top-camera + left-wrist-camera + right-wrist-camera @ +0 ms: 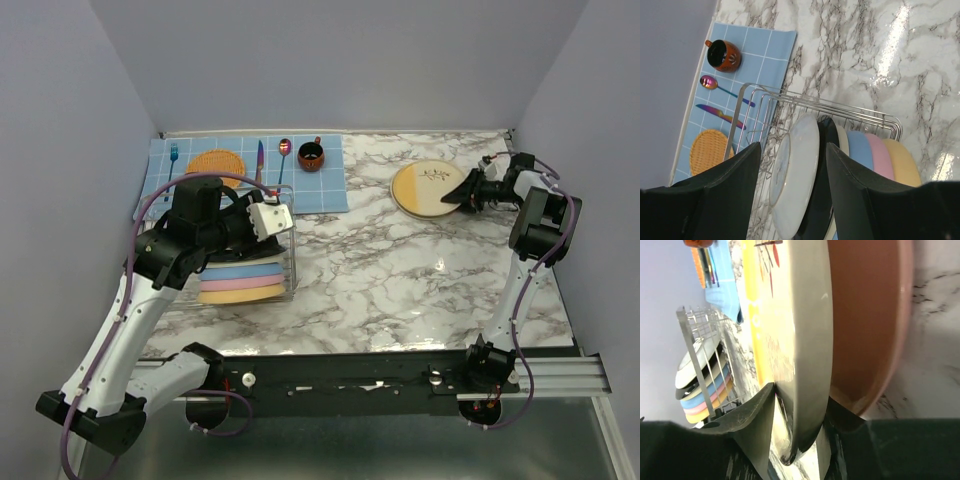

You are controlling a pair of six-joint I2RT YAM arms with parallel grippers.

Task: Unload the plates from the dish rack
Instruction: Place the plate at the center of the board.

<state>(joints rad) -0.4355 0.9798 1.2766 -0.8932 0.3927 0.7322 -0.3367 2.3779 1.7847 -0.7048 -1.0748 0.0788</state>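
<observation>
Cream-and-yellow plate (428, 187) is laid on another plate on the marble table (400, 280), its rim between the right gripper's (455, 195) fingers; whether it is clamped or released cannot be told. Other plates (240, 282) are stood in the rack (840, 107). The left gripper (794, 150) is spread wide astride the front plate (797, 180), not touching it.

Bright, glossy glare; foreground perhaps blurred

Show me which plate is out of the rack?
The cream-and-yellow plate with the twig drawing, lying on another plate on the table by the right gripper. The remaining plates stand in the dish rack.
</observation>
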